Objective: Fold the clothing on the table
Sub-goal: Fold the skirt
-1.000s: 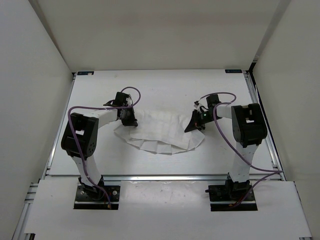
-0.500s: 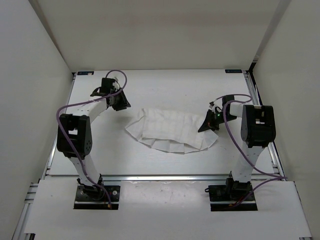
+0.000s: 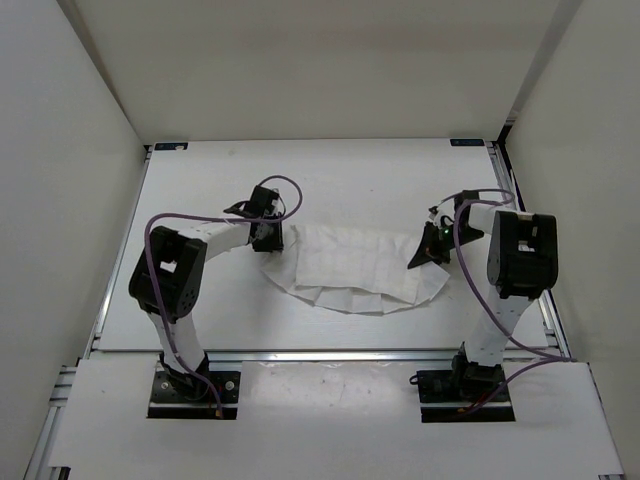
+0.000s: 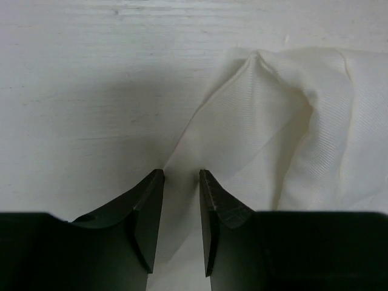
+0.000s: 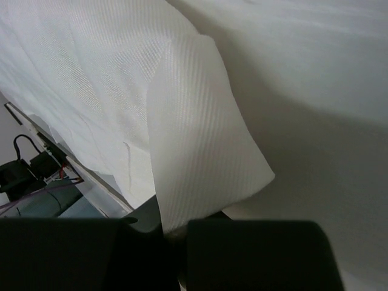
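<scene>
The clothing (image 3: 350, 270) is a white pleated fan of thin fabric lying flat on the table (image 3: 330, 180), its curved hem toward the near edge. My left gripper (image 3: 268, 238) is at the garment's left end, open. In the left wrist view its fingers (image 4: 145, 206) straddle a narrow strip of the clothing (image 4: 273, 121), which lies on the table and runs up to a raised peak. My right gripper (image 3: 425, 250) is shut on the clothing's right corner. A lifted flap of the clothing (image 5: 200, 139) rises out of its closed jaws in the right wrist view.
Silver rails run along the table's right side (image 3: 520, 230) and front edge (image 3: 330, 353). White walls (image 3: 60, 150) enclose the left, back and right. Both arm bases (image 3: 190, 385) sit on the near shelf. A purple cable (image 3: 460, 270) loops along each arm.
My left gripper opened and let go, swung out to the far left, then came back to the clothing's left end. My right gripper dragged the clothing rightward.
</scene>
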You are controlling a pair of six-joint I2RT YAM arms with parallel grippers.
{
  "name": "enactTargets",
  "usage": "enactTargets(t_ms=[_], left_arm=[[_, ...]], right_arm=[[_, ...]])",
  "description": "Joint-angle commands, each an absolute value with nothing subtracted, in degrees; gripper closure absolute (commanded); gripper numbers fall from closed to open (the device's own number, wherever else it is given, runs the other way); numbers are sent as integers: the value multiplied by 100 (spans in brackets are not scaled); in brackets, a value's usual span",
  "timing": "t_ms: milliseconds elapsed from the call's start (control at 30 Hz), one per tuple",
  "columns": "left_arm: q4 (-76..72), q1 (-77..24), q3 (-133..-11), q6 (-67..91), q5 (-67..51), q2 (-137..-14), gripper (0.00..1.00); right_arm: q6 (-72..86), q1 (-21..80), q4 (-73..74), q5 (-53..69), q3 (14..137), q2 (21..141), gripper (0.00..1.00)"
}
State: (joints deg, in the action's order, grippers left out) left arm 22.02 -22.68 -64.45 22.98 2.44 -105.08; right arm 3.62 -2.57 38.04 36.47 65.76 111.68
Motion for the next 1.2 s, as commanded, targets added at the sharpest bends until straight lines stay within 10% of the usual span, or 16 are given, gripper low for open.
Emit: enactTargets(t_ms=[0, 467, 1167], left_arm=[[2241, -2566, -5978, 2250, 230, -10266, 59], [1758, -3129, -5651, 3058, -799, -10037, 60], [1327, -2672, -4922, 3120, -861, -9484, 59]], right_arm=[[193, -535, 4219, 3104, 6802, 10706, 100], [870, 974, 4948, 2153, 8498, 9809, 100], [2091, 3076, 3860, 3619, 9721, 12075, 90]])
